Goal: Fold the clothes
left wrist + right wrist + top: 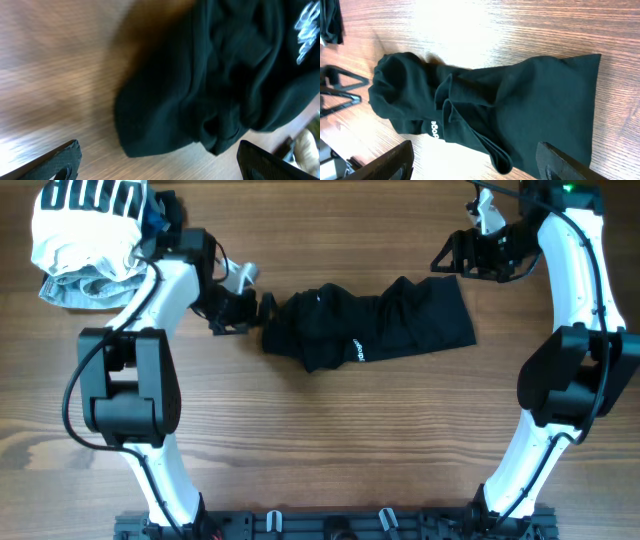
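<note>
A crumpled black garment (368,326) with small white lettering lies in the middle of the wooden table. My left gripper (240,310) is open and empty, just off the garment's left end. In the left wrist view the garment (220,75) fills the upper right, above the spread fingers (160,162). My right gripper (452,260) is open and empty, hovering above the garment's far right corner. In the right wrist view the garment (520,115) lies stretched ahead of the fingers (475,167).
A pile of folded white, black-striped and grey clothes (85,240) sits at the far left corner of the table (330,440). The arm bases stand at the near edge.
</note>
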You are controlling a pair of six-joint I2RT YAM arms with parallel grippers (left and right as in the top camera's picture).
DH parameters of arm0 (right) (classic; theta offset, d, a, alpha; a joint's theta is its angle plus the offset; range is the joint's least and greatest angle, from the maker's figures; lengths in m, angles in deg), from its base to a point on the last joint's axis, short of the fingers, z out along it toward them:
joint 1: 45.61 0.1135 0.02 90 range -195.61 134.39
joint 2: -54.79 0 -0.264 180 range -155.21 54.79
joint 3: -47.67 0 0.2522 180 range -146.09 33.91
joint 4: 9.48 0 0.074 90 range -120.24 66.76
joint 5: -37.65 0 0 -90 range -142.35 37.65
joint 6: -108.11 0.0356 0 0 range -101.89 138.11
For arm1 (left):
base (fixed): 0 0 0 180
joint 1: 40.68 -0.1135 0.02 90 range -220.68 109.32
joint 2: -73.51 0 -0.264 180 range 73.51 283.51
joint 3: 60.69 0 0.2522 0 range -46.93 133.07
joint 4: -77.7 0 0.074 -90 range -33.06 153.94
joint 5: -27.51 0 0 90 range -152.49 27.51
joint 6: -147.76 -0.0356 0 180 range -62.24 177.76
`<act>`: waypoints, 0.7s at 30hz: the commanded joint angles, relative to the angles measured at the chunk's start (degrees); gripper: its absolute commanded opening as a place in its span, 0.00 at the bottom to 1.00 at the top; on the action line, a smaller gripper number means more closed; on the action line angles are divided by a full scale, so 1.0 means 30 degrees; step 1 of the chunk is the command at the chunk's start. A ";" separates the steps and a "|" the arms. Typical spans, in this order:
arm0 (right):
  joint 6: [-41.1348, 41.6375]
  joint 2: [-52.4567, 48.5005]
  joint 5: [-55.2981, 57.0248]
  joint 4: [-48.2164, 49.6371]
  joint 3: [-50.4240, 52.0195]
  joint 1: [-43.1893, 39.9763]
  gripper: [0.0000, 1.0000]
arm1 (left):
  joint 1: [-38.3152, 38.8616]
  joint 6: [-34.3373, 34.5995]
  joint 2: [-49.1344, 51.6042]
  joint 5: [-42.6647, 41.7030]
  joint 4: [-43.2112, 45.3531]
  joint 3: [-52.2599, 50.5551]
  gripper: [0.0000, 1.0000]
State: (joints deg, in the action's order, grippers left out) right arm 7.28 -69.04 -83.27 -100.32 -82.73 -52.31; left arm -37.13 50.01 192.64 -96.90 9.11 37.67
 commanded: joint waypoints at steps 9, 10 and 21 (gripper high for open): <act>-0.0328 0.0415 0.0219 0.0015 -0.0284 0.0248 0.84 | 0.1129 0.0481 0.0386 -0.7031 0.7672 -0.4779 1.00; -0.0328 0.0415 0.0211 0.0022 -0.0284 0.0248 0.84 | 0.1443 0.1362 0.0408 -0.7023 0.8422 -0.4779 1.00; 0.2936 0.0386 0.0867 0.0984 0.1479 0.1020 0.04 | -0.0554 0.7730 -0.1668 -0.5479 1.0761 -0.4517 0.04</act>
State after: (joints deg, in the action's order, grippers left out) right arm 14.15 -68.99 -81.82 -98.16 -81.27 -50.70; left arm -33.46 68.96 193.12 -114.74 42.27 23.81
